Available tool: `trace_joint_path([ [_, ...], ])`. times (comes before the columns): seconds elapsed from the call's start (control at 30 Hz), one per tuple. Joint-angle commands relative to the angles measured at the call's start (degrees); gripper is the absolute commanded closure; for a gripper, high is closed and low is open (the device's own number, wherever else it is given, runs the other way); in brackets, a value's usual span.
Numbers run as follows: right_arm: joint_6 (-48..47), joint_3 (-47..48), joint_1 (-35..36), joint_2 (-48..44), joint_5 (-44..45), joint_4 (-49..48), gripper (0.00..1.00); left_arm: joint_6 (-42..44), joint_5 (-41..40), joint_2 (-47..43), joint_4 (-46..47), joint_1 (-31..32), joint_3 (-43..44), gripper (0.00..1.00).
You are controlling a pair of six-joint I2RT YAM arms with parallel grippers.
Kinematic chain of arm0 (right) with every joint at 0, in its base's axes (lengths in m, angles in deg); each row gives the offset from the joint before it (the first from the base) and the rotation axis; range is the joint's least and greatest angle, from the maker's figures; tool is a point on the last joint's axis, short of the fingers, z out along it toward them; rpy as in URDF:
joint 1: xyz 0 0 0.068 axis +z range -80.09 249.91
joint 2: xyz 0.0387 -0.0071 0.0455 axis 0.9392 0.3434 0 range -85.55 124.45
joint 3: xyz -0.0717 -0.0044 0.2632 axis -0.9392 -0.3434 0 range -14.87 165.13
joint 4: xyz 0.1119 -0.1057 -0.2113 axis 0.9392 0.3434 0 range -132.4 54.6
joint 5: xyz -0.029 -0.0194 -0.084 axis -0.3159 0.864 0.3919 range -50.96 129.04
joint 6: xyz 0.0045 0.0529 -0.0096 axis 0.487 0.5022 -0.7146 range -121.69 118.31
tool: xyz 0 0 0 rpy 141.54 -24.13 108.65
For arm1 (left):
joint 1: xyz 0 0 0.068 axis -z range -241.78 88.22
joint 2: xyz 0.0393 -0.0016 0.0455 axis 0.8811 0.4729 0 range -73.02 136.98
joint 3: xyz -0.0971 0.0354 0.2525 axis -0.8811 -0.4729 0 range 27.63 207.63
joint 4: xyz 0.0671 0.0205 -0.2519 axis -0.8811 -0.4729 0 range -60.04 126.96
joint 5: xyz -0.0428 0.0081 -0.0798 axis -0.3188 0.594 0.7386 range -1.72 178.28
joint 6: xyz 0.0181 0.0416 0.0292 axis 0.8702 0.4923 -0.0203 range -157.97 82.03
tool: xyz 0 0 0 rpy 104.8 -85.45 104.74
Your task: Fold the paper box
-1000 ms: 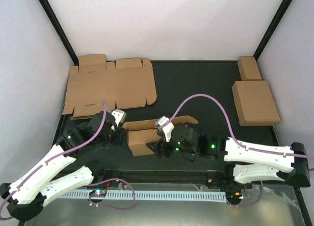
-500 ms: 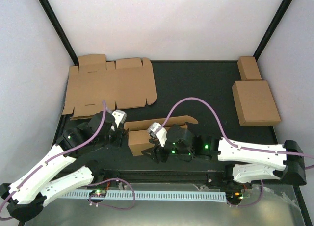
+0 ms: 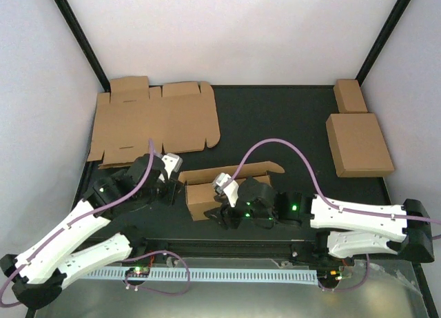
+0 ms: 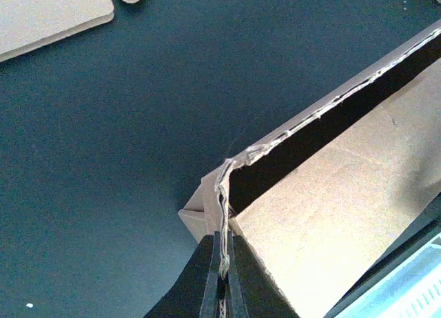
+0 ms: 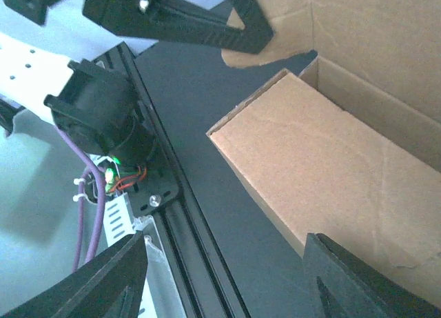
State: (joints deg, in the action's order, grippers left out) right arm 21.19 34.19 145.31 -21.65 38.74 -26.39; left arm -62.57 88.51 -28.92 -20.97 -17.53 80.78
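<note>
The paper box (image 3: 210, 194) stands partly folded at the table's near middle, its walls raised and a long flap open at the back. My left gripper (image 3: 178, 185) is shut on the box's left wall. In the left wrist view the fingers (image 4: 210, 276) pinch the doubled cardboard edge (image 4: 222, 194) at a corner. My right gripper (image 3: 217, 209) is open at the box's near side. In the right wrist view its jaws are spread wide (image 5: 227, 280), with one finger (image 5: 358, 276) over the front wall (image 5: 324, 166) and the other over the rail.
A flat die-cut cardboard sheet (image 3: 155, 121) lies at the back left. A folded box (image 3: 358, 144) and a smaller brown box (image 3: 350, 95) lie at the right. A black rail (image 3: 227, 247) runs along the near edge.
The box has shifted slightly to the right with my left gripper holding it. My right gripper has moved slightly nearer, down to the box's front wall.
</note>
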Motion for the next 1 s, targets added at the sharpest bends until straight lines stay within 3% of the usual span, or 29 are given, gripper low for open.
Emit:
trace_joint_path([
  [0.0,0.7,-2.0,-0.2,-1.3,0.3,0.8,0.36,0.6,4.6,1.1,3.5,-0.2,-0.3,0.98],
  [0.43,3.2,-5.7,-0.4,-7.3,6.7,5.8,0.39,2.1,9.0,9.2,17.2,-0.1,-0.5,0.98],
  [0.6,4.0,-6.2,-0.9,-7.6,6.5,5.0,0.38,2.8,8.1,13.9,17.6,-0.1,2.6,0.98],
  [0.97,2.4,-8.2,-1.9,-5.1,5.0,-0.2,0.4,3.6,7.9,12.4,18.1,-0.2,1.3,0.98],
])
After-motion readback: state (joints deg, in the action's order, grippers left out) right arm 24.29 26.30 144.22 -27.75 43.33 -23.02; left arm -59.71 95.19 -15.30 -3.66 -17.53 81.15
